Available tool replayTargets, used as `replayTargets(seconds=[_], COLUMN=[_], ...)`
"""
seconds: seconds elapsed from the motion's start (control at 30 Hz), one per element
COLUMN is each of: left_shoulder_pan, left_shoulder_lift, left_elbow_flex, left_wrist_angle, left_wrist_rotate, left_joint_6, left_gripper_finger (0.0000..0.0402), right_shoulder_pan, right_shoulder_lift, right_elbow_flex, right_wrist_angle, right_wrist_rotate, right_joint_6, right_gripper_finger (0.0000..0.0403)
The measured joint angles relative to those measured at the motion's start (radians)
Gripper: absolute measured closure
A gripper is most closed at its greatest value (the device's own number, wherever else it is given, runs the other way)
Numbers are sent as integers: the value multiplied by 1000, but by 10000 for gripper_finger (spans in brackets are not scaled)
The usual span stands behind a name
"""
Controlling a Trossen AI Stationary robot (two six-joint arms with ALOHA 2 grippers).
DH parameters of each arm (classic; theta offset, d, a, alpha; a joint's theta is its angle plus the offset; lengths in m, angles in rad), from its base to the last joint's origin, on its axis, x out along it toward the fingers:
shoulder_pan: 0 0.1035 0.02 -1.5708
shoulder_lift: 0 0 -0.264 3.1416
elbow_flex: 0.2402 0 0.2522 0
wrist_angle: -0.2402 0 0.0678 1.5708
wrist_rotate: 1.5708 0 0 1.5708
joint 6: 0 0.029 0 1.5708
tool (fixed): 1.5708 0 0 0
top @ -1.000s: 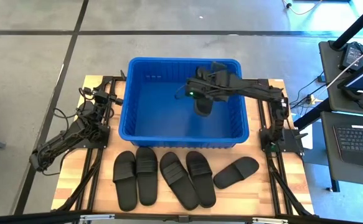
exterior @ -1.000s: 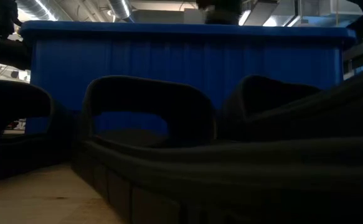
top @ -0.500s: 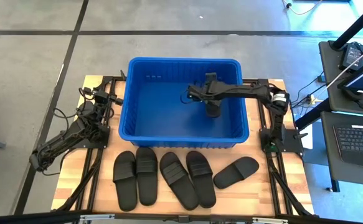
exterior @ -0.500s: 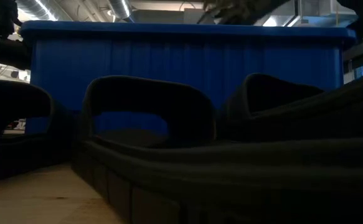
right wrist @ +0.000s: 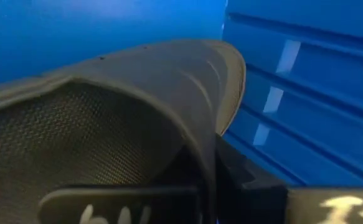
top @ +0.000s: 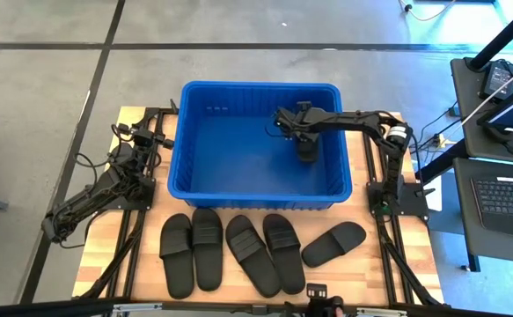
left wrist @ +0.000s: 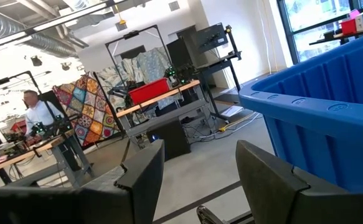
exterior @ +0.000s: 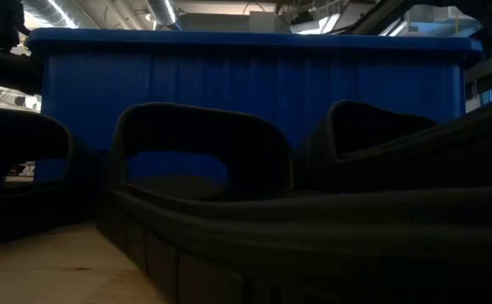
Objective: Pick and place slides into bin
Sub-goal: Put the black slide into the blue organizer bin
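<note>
Inside the bin point(top: 199, 95), the right gripper point(top: 305, 150) has sunk lower than a second ago, its fingers clamped on one slide point(right wrist: 137, 112) at the right wall. Release comes next, so the jaws must part. Five slides point(top: 260, 249) wait along the near table edge. The left gripper point(left wrist: 200, 180) idles half-open, empty, left of the bin.

Wooden table point(top: 142, 264); blue bin point(top: 186, 132); six black slides point(top: 254, 250)
</note>
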Motion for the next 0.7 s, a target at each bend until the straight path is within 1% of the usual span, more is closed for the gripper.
replayTargets(seconds=[0.2, 0.43, 0.7], left_shoulder_pan=[0, 0, 0], left_shoulder_lift=[0, 0, 0], left_elbow_flex=[0, 0, 0], left_wrist_angle=[0, 0, 0], left_wrist_rotate=[0, 0, 0], left_joint_6=[0, 0, 0], left_gripper_finger=[207, 207, 207], right_shoulder_pan=[-16, -28, -32], right_shoulder_lift=[0, 0, 0], right_elbow_flex=[0, 0, 0], right_wrist_angle=[-26, -25, -35], right_wrist_rotate=[-26, -49, -67], right_joint_6=[-65, -65, -60], right_gripper_finger=[390, 389, 341])
